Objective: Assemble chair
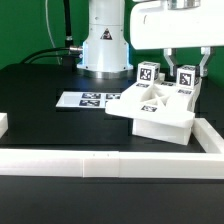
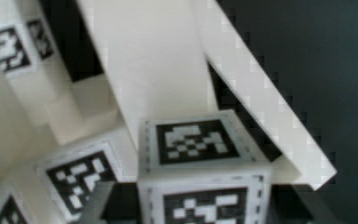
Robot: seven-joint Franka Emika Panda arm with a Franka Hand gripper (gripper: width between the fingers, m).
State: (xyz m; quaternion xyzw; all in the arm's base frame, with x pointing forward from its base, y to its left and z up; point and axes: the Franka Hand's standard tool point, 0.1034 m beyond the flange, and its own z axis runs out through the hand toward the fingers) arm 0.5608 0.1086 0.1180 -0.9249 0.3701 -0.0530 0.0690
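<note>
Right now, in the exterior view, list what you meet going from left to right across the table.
Marker board → chair → gripper, at the chair's right end.

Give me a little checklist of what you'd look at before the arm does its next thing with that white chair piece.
1. Fingers closed on a part: ok, they pinch a tagged block at the top of the chair.
2. Chair assembly resting on the table: not squarely, its base is tilted.
3. Held block seated fully in place: cannot tell, the joint is hidden.
4. Neighbouring tagged block clear of the fingers: ok, a gap shows.
5. Marker board uncovered: no, the chair hides part of its right end.
6. Border wall untouched: cannot tell, the chair reaches right up to it.
</note>
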